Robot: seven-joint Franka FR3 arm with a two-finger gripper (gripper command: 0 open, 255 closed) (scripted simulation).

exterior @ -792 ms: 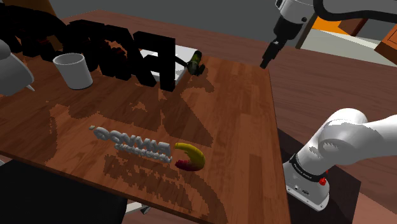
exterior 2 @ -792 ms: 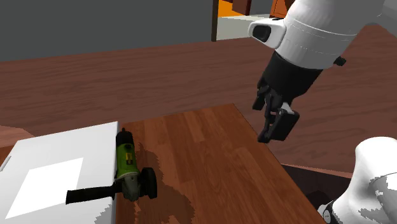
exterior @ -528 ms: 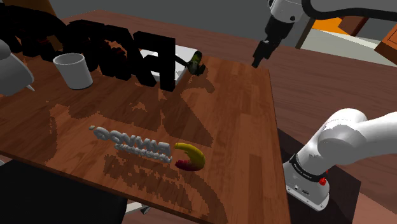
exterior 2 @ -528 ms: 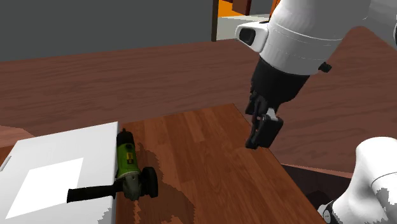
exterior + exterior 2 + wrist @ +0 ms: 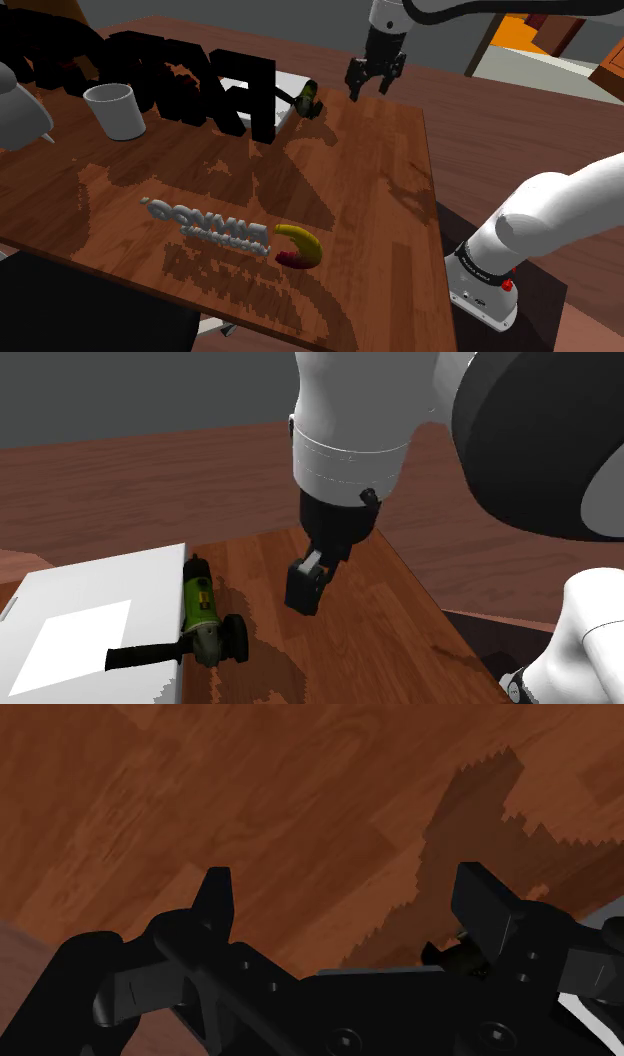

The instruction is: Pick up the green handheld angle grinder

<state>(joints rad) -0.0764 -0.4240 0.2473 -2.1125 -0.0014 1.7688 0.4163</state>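
We see the gripper (image 5: 305, 587), jaws apart and empty, hovering near the green angle grinder (image 5: 200, 607), probably opened ready to straddle its body.

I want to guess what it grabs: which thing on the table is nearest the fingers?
The green angle grinder; the yellow banana and white cup sit much farther away.

The angle grinder (image 5: 203, 614) lies on the table (image 5: 380, 642), apparently against a slab's (image 5: 100, 582) edge, with the hand (image 5: 303, 592) near.
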